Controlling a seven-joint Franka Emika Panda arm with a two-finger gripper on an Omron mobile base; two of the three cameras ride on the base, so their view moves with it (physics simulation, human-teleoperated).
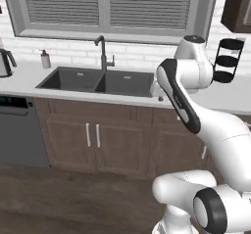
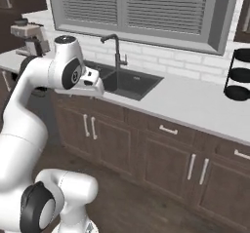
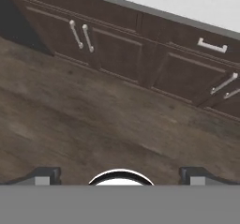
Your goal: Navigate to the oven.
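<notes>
Two end effector (image 3: pixel 120 175) fingertips apart | sink (image 1: pixel 98 81) ahead | no writing legible

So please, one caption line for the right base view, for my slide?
Robot arm facing a dark double sink with black faucet, wood cabinets below a shuttered window.

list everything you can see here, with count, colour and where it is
sink: 1, dark, double basin, set in the counter under the window
tap: 1, dark, behind the sink
window blinds: 2 panels, grey, above the sink
counter: 1, pale grey, along the wall
soap bottle: 1, pale, left of the sink
kettle: 1, steel and black, far left of the counter
coffee machine: 1, steel, left end of the counter
tiered rack: 1, black, right of the sink
dishwasher: 1, grey, left of the sink cabinets
cabinets: brown, silver handles, below the counter
floor: dark wood
gripper: 1, dark fingertips set wide apart, facing the floor
</notes>
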